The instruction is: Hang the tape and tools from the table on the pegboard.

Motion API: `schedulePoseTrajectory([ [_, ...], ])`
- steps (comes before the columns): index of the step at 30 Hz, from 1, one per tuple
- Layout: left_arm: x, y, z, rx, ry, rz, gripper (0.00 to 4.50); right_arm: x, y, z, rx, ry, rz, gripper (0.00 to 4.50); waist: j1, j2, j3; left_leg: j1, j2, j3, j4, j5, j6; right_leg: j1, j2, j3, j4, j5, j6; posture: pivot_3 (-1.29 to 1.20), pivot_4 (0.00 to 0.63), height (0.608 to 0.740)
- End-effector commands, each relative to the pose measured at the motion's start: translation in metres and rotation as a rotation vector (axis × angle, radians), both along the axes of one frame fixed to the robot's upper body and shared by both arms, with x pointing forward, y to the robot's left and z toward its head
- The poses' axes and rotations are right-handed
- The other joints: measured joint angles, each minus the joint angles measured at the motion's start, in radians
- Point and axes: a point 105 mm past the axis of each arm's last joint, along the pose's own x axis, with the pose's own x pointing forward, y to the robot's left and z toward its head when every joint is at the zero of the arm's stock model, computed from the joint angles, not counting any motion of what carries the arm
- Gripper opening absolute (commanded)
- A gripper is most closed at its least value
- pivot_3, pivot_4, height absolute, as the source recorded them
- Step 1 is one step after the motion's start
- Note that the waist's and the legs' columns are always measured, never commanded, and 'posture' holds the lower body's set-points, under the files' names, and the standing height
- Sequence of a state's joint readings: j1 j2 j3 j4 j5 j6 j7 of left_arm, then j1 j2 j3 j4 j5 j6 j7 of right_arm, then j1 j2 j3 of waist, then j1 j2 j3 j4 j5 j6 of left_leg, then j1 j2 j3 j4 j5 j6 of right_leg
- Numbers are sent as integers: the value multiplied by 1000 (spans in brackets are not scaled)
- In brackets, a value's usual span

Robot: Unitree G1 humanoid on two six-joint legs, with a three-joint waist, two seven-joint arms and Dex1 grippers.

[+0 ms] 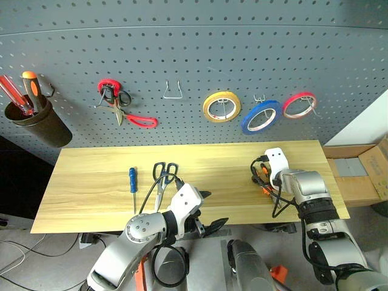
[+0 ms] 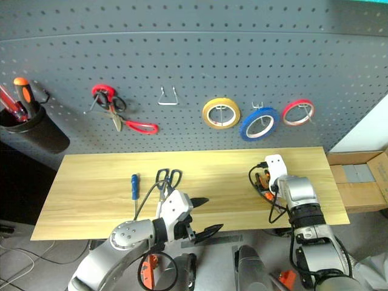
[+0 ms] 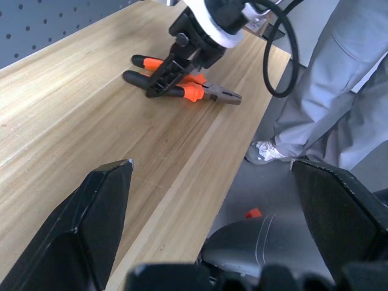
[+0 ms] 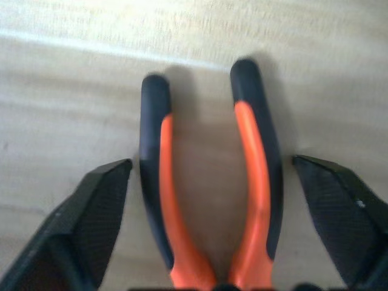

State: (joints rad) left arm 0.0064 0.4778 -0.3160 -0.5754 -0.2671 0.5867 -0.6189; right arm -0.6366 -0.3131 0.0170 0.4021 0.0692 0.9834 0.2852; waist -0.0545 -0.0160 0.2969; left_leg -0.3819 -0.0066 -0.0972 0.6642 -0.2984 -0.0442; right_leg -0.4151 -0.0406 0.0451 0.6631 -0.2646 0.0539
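Over the pliers [image 4: 212, 182] on the counter [image 1: 91, 188] I've got the right claw [image 4: 212, 200] spread, fingers either side of handles, w/o touching; left claw [image 3: 212, 224] spread, nearer me.

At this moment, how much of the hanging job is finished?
Done: the blue tape hangs on the pegboard. In hand: the open right gripper straddles the pliers on the table, not yet gripping. Left: scissors and blue screwdriver.
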Motion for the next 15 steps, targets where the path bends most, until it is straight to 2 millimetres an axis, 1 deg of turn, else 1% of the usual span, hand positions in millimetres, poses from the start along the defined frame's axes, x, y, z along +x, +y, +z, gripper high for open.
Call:
schedulePoseTrajectory([
  [1, -4, -4, 10, -16, -35, -22, 4500, 1, -2, -2, 28, 1, -14, 3266, 0, 0, 0, 0, 0, 0, 0, 0, 0, 0, 0, 0, 0, 0, 0, 47, 344, 740],
  [2, -4, -4, 10, -16, -34, -22, 4500, 2, -2, -1, 29, -2, -15, 2919, 1, 0, 0, 0, 0, 0, 0, 0, 0, 0, 0, 0, 0, 0, 0, 45, 343, 740],
  [3, -4, -4, 10, -17, -34, -21, 4500, 1, -2, -1, 31, -3, -15, 2714, 1, 0, 0, 0, 0, 0, 0, 0, 0, 0, 0, 0, 0, 0, 0, 44, 340, 740],
  [9, 0, -3, 12, -17, -44, -19, 4500, -4, -1, -1, 17, -3, 15, 2710, 2, 0, 0, 0, 0, -2, 0, 0, 0, 0, 0, 0, 0, 0, 0, 40, 320, 740],
  [11, 2, 3, 14, -22, -50, 2, 4500, -7, 5, 7, 27, -42, 77, 2710, 3, 0, 0, 0, 0, -2, 0, 0, 0, 0, 0, 0, 0, 0, 0, 42, 307, 740],
  [13, 1, 12, 18, -22, -56, 23, 4500, -15, 18, 22, 32, -115, 205, 2710, 7, 0, 0, -1, 0, -3, -1, 0, 0, -2, 0, 0, 0, 0, 0, 44, 286, 740],
  [15, 0, 21, 23, -34, -66, 48, 4500, -27, 34, 37, 44, -192, 344, 2710, 6, 1, -1, -7, 1, -4, -1, 0, 0, -7, 0, 0, 0, 0, 0, 48, 263, 740],
])
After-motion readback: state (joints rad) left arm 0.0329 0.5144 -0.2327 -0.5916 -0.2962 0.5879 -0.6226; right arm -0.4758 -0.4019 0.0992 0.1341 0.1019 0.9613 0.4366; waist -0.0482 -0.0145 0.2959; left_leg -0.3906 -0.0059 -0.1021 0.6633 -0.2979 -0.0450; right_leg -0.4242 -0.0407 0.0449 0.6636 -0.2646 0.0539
